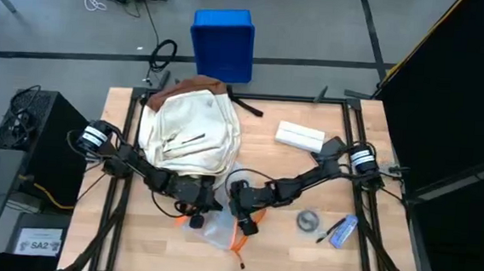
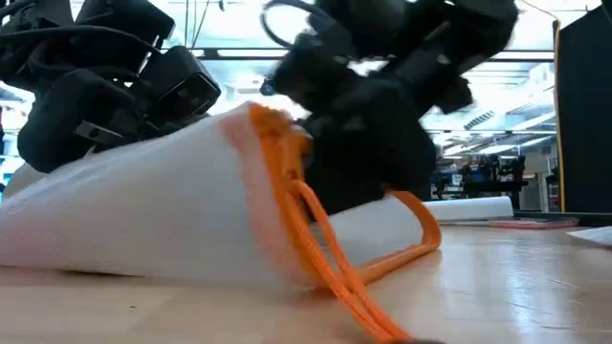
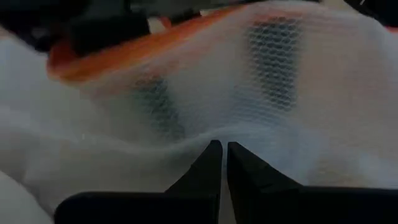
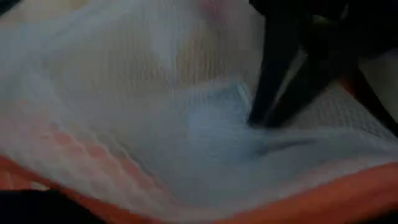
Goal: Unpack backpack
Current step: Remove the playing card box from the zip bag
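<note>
The cream-white backpack (image 1: 191, 128) lies flat at the table's far left, its brown base toward the far edge. In front of it, near the table's front edge, is a clear mesh pouch with orange edges (image 1: 218, 229). My left gripper (image 1: 199, 202) is shut on the pouch's mesh (image 3: 186, 93). My right gripper (image 1: 245, 219) is at the pouch's right side by its orange edge (image 4: 348, 193). In the low view the pouch (image 2: 143, 220) stands raised, with its orange edge (image 2: 277, 134) at the right. My left gripper pinches the pouch's white mesh wall (image 3: 219, 134) between its two fingertips, away from the orange edge. The mesh puckers into creases where the fingertips (image 4: 258, 118) meet it. The fingers slant down onto it from above. The pouch's lower side (image 2: 143, 263) rests on the table.
A white box (image 1: 300, 137) lies at the far right. A tape roll (image 1: 308, 220) and a blue item with a pen (image 1: 342, 230) lie at the near right. An orange cord loop (image 2: 382, 258) trails from the pouch. A blue bin (image 1: 223, 42) stands on the floor beyond the table.
</note>
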{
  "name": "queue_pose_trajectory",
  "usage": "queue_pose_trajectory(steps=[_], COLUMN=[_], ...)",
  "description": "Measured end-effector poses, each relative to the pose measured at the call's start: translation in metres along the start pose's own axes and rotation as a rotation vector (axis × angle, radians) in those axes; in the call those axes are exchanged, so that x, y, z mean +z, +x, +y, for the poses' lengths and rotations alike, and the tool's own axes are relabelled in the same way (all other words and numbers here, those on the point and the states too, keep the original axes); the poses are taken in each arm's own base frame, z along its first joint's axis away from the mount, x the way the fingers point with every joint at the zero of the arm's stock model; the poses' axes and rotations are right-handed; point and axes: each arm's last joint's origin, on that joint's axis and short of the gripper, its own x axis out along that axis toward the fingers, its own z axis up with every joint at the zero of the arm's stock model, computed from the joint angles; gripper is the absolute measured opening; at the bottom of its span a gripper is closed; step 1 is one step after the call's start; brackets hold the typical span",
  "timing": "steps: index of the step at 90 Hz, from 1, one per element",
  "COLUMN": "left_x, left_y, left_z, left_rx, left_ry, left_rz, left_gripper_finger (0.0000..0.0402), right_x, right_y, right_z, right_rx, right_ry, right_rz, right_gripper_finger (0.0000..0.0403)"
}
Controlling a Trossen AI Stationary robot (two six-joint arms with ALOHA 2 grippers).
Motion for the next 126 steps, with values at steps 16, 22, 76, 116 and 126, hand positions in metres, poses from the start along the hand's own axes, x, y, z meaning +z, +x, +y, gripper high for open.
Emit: queue_pose_trajectory(steps=[16, 22, 76, 116, 126], left_x=[-0.001, -0.001, -0.003, -0.004, -0.004], left_y=[0.000, 0.000, 0.000, 0.000, 0.000], left_z=[0.000, 0.000, 0.001, 0.001, 0.001], left_rx=[0.000, 0.002, 0.015, 0.021, 0.022], left_ry=[-0.001, -0.002, 0.001, 0.001, 0.001], left_rz=[0.016, 0.016, 0.029, 0.044, 0.044], left_gripper_finger=[0.0000, 0.0000, 0.0000, 0.0000, 0.0000], right_x=[0.002, 0.004, 0.029, 0.046, 0.043], right_y=[0.009, 0.009, -0.013, -0.055, -0.063], right_z=[0.000, 0.002, 0.026, 0.053, 0.065], right_rx=[0.022, 0.031, 0.039, -0.012, 0.021], right_ry=[0.008, 0.033, 0.034, 0.088, 0.127], right_rz=[0.116, 0.154, 0.534, 0.886, 0.961], right_gripper_finger=[0.0327, 0.0324, 0.0277, 0.0277, 0.0277])
